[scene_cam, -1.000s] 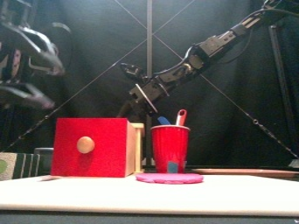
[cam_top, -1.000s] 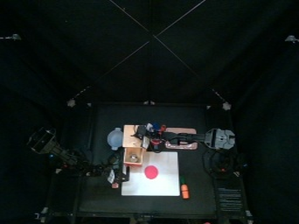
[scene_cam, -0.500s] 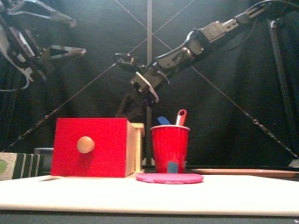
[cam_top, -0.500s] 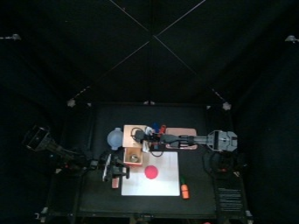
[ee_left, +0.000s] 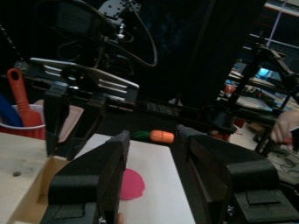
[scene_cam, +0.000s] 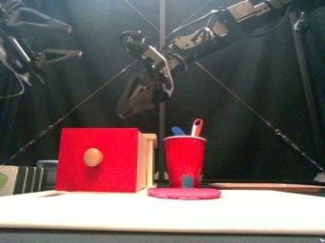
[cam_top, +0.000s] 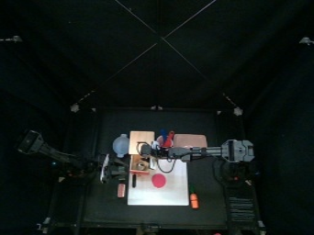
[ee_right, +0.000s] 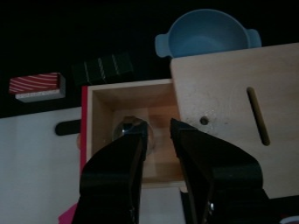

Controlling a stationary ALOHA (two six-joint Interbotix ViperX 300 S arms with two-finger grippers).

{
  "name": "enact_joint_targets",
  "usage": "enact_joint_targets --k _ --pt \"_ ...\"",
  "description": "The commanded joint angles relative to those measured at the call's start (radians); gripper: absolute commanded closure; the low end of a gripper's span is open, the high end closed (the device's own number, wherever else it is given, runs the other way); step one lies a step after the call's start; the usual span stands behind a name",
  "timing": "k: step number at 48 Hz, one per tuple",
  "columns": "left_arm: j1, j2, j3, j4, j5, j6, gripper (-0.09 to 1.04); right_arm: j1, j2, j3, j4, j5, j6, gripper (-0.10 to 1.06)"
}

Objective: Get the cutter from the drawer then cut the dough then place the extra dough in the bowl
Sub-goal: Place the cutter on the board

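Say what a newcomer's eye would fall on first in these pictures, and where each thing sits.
The red drawer front stands large at the front view's left, the red cup just to its right, and a flat pink dough disc lies before the cup. Above, the right gripper hangs over the open drawer, jaws apart.

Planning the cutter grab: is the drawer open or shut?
Open: the right wrist view looks down into the drawer, pulled out from the wooden box, something metallic inside.

Small blk table [cam_top: 211, 124] in booth, blk curtains [cam_top: 86, 55] at back & both sides, low light overall.
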Motion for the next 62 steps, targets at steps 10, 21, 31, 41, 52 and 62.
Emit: enact_joint_targets --k 10,21,31,41,52,62 --pt "0.023 -0.005 0.008 0.025 -0.003 0.011 0.11 0.015 0.025 -0.072 -0.002 0.049 -0.002 0.22" --pt "0.026 -0.006 0.015 0.035 0.014 0.011 0.11 0.025 0.069 -0.109 -0.003 0.091 -0.002 0.20" --pt "0.026 -0.005 0.015 0.035 0.014 0.011 0.11 0.023 0.081 -0.120 -0.003 0.127 -0.002 0.20" --pt "0.026 -0.005 0.017 0.029 0.018 0.009 0.11 0.023 0.098 -0.124 0.002 0.130 0.000 0.20" --pt "0.031 -0.005 0.017 0.003 0.038 0.009 0.11 0.023 0.129 -0.156 -0.003 0.140 -0.002 0.21" --pt "0.034 -0.005 0.020 0.002 0.044 0.009 0.11 0.023 0.155 -0.193 -0.005 0.179 -0.002 0.22"
